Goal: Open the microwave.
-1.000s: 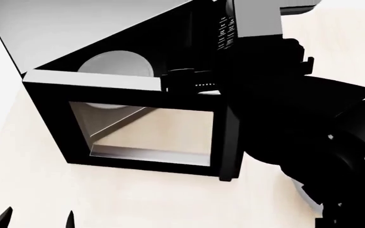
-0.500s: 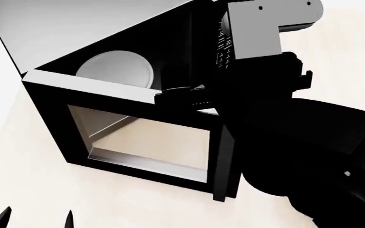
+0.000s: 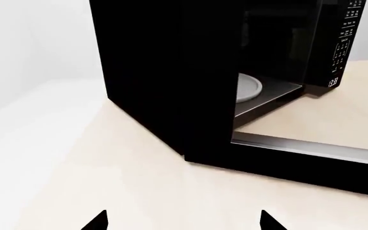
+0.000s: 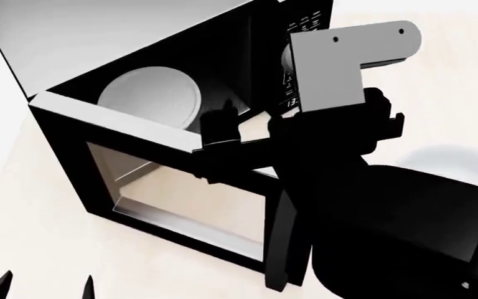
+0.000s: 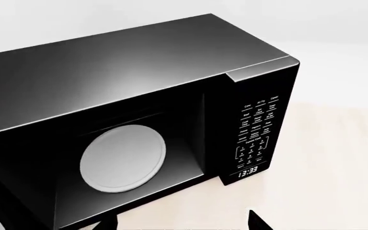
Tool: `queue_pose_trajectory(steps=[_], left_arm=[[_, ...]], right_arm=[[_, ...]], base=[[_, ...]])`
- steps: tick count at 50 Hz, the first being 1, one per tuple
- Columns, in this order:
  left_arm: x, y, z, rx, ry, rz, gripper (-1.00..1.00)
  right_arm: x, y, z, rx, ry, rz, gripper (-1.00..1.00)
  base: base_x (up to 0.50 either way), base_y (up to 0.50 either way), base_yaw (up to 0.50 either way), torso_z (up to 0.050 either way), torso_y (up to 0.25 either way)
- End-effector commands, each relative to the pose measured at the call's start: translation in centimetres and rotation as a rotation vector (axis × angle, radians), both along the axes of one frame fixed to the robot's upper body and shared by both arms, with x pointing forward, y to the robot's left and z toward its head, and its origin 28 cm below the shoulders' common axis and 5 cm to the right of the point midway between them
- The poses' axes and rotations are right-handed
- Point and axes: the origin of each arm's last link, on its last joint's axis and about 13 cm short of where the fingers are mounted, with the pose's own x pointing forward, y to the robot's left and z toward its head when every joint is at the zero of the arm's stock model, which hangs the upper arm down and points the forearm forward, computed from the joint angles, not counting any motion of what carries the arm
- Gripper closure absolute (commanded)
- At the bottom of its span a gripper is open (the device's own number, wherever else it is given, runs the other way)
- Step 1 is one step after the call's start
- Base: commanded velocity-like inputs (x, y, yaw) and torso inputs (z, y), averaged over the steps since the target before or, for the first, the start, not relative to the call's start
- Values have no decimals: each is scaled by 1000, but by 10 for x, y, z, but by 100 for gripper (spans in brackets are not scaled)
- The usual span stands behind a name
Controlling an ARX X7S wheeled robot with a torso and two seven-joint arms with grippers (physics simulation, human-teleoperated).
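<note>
The microwave is a large black box with a grey top, and its glass-windowed door stands swung wide open toward me. The round white turntable plate shows in the cavity beside the button panel. My right gripper is against the door, pushing it open. In the right wrist view my right gripper is open and empty, facing the open microwave and its clock. My left gripper is open and empty, low in front of the door.
The microwave stands on a pale beige counter. A pale rounded thing shows at the right, partly hidden behind my black right arm. The white wall lies to the left of the counter.
The door has swung further open toward me. My right arm has moved toward me with the door. The left gripper has not moved.
</note>
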Motion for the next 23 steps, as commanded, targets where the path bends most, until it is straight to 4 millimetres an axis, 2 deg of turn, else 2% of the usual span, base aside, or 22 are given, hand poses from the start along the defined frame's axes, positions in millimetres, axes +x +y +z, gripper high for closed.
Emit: queue_pose_trajectory(steps=[1, 23], left_arm=[[0, 0, 0, -1, -2, 0, -100], [0, 1, 1, -5, -1, 4, -100]], right_arm=[[-17, 15, -29, -22, 120, 152, -100], [-34, 22, -41, -21, 124, 213, -100]], base=[[0, 0, 0, 0, 0], [0, 2, 3, -3, -7]])
